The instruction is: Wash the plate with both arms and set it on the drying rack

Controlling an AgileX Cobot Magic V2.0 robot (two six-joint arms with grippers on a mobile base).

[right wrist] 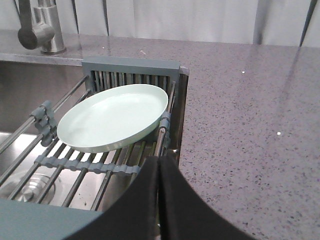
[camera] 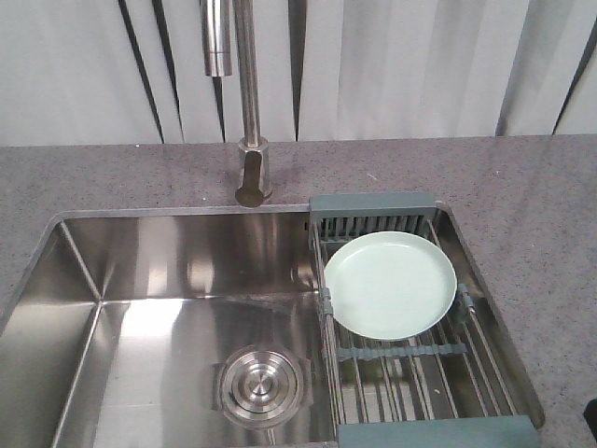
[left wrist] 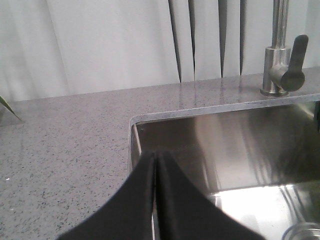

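Note:
The pale mint-green plate [camera: 390, 284] lies face up on the drying rack [camera: 424, 373], which spans the right end of the steel sink [camera: 140, 308]. In the right wrist view the plate [right wrist: 114, 117] rests on the rack's rods [right wrist: 85, 167], tilted slightly, near the rack's far end piece. My right gripper [right wrist: 159, 161] is shut with nothing in it, hovering over the counter to the right of the rack's near right corner, away from the plate. My left gripper [left wrist: 155, 159] is shut and empty, above the sink's left rim by the counter. Only a black bit of my right gripper shows in the front view.
A steel faucet [camera: 244, 93] with a side lever [left wrist: 295, 62] rises behind the sink. A round drain strainer [camera: 262, 386] sits in the basin floor. Grey speckled counter [camera: 532, 196] surrounds the sink; white curtains hang behind.

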